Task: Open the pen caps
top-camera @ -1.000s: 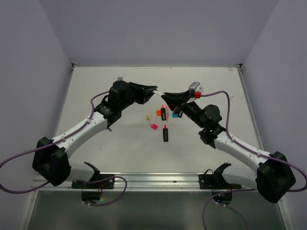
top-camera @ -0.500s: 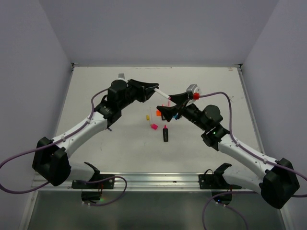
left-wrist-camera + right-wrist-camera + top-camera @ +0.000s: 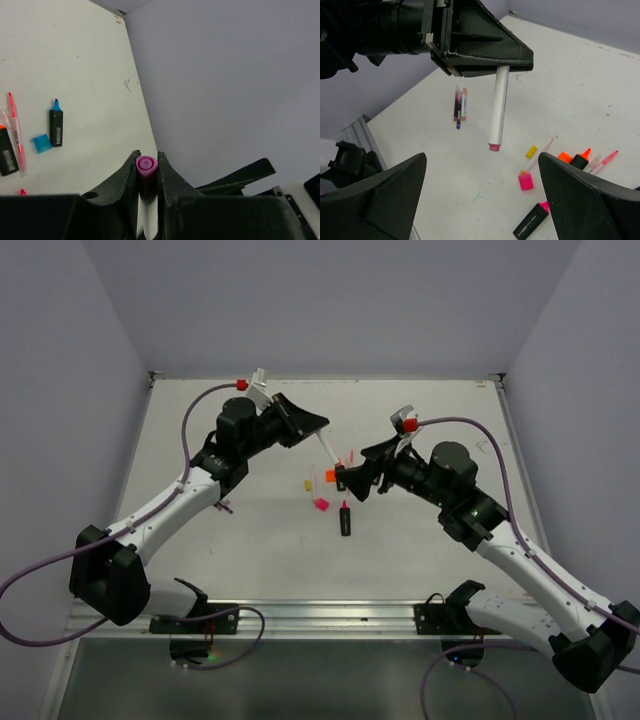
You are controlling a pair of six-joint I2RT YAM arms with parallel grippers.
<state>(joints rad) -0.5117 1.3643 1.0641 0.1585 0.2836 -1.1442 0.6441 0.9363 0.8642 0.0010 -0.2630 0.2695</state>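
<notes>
Moved: the right gripper (image 3: pixel 358 470) has been drawn back to the right of the white pen (image 3: pixel 499 107), and its jaws have been spread.
Reach: the left arm (image 3: pixel 170 510) is raised over the far middle of the table (image 3: pixel 250 550), so the pen hangs tip down.
Hold: the left gripper (image 3: pixel 490 55) is clamped on the pen's upper end to steady it.
Release: the right gripper is wide open, with nothing held.
Caps: the yellow cap (image 3: pixel 531 151) and the pink cap (image 3: pixel 525 181) lie loose below, near the highlighters (image 3: pixel 577 160). The pen's own cap cannot be made out.

Pen (image 3: pixel 327 450) in left claw (image 3: pixel 312 426), above highlighters (image 3: pixel 345 519) on table (image 3: pixel 240 540), right claw (image 3: pixel 355 478) just right of pen tip.
</notes>
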